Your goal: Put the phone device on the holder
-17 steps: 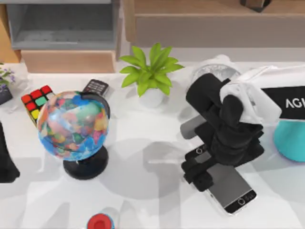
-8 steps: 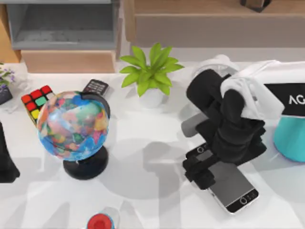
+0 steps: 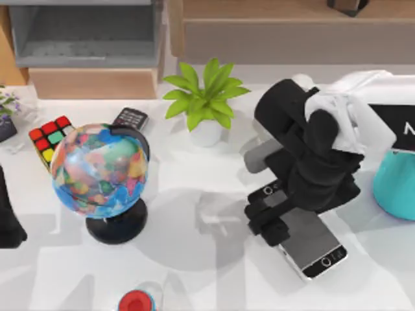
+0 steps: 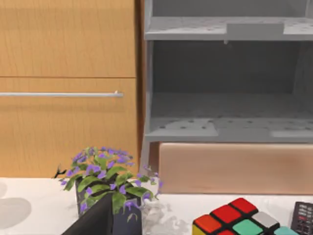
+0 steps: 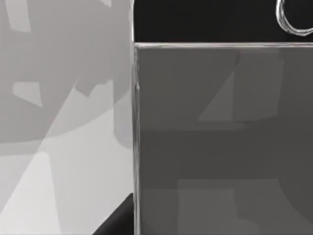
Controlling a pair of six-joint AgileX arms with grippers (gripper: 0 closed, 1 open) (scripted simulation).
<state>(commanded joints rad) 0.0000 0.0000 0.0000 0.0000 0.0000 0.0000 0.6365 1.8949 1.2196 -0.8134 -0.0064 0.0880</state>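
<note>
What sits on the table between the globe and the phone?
Nothing: in the top view, bare white table with shadows lies between the globe and the phone.

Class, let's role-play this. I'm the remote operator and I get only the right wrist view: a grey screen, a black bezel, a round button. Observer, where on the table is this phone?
Observer: The phone device lies diagonally, right of the table's middle, low in the top view.
Operator: What is holding it?
Observer: The right claw grips the end far from the round button. The left arm is parked at the left edge.
Operator: Is anything close by?
Observer: A teal object sits to the phone's right, at the table's right edge.
</note>
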